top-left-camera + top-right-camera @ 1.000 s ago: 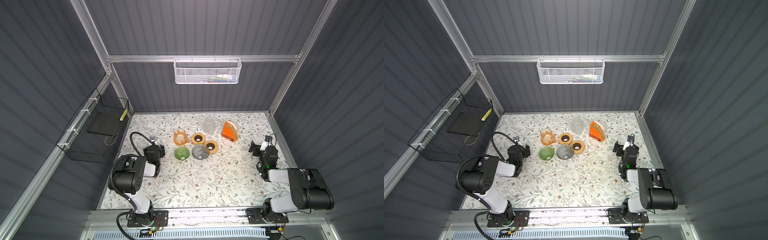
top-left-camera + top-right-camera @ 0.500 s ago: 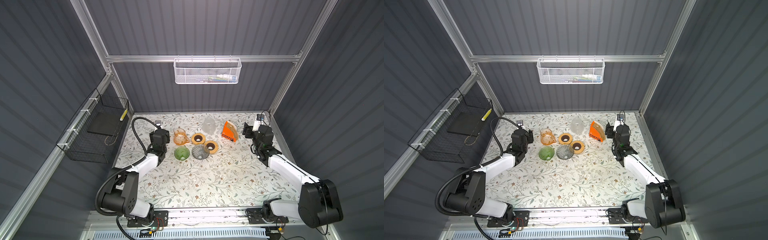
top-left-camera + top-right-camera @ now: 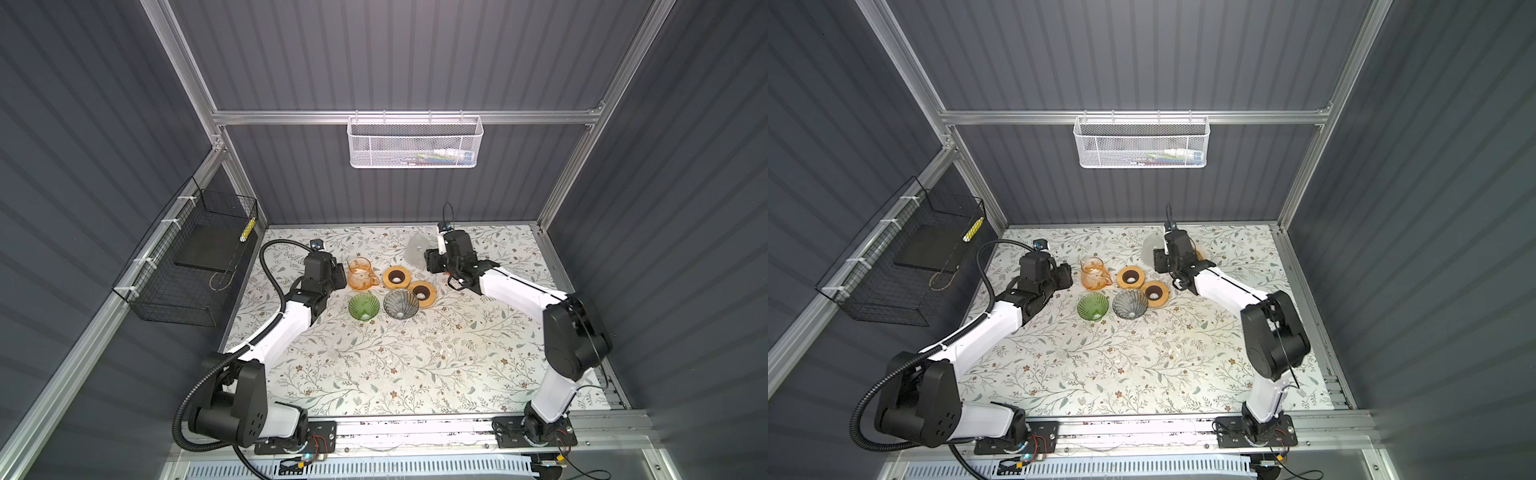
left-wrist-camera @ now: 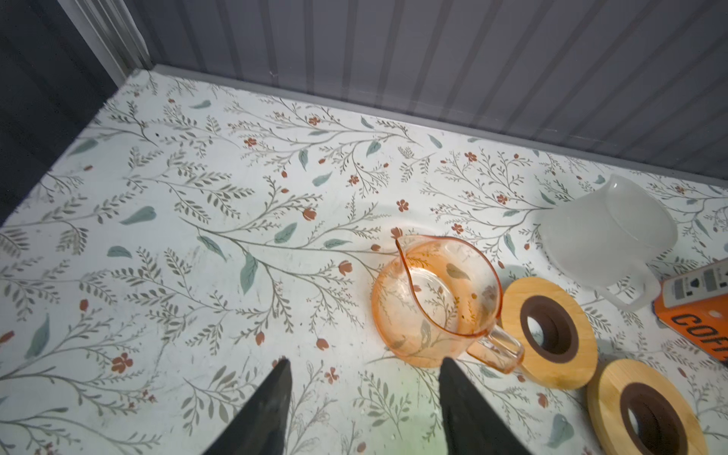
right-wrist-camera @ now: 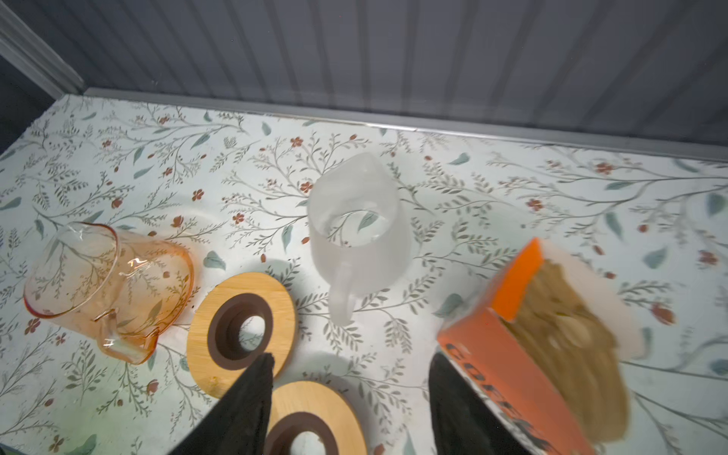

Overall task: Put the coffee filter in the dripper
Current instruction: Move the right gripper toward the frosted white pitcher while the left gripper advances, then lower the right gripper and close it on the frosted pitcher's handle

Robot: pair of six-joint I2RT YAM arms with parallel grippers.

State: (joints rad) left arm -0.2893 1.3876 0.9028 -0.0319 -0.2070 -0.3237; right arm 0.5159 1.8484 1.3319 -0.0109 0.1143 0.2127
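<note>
Both arms had reached toward the table's [image 3: 374,374] far edge: the right claw [image 5: 350,358], open and empty, now hung just beside the filters [image 5: 567,315] in their box [image 5: 492,346]; the left claw [image 4: 364,360] open too

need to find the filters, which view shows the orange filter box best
The right wrist view: the orange filter box is open, brown filters showing inside. The left wrist view catches only a corner at the frame edge. In both top views the right arm mostly covers it.
</note>
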